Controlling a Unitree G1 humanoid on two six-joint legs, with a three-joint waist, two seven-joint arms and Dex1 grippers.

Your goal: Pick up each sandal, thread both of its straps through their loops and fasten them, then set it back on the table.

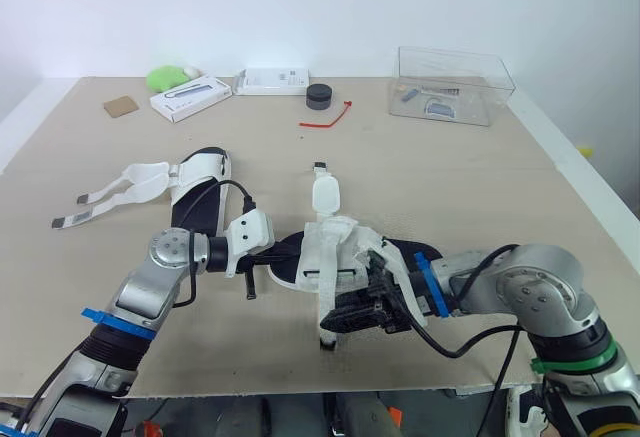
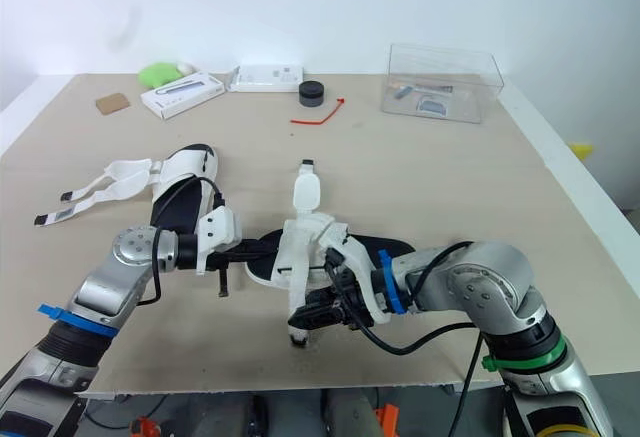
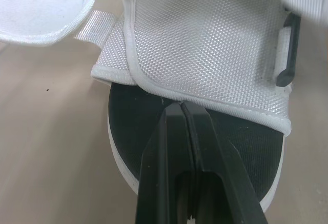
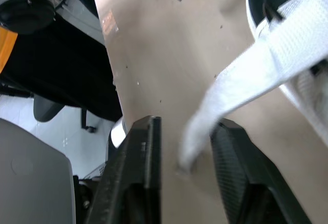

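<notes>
Near the table's [image 1: 450, 177] front edge, my left gripper [image 3: 179, 105] is closed, tips at the sandal's [image 1: 325, 242] white upper hem. My right gripper [image 4: 182, 124] is open, a strap [image 4: 246, 75] passing between its fingers [image 4: 143, 152].

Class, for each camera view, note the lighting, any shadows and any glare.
Left eye view: soft, even light; the clear plastic box shows pale reflections, and the far sandal casts only a faint shadow. Left wrist view: the loose strap of the near sandal throws a soft shadow on the table. Right wrist view: a bright glint on the table's edge.
</notes>
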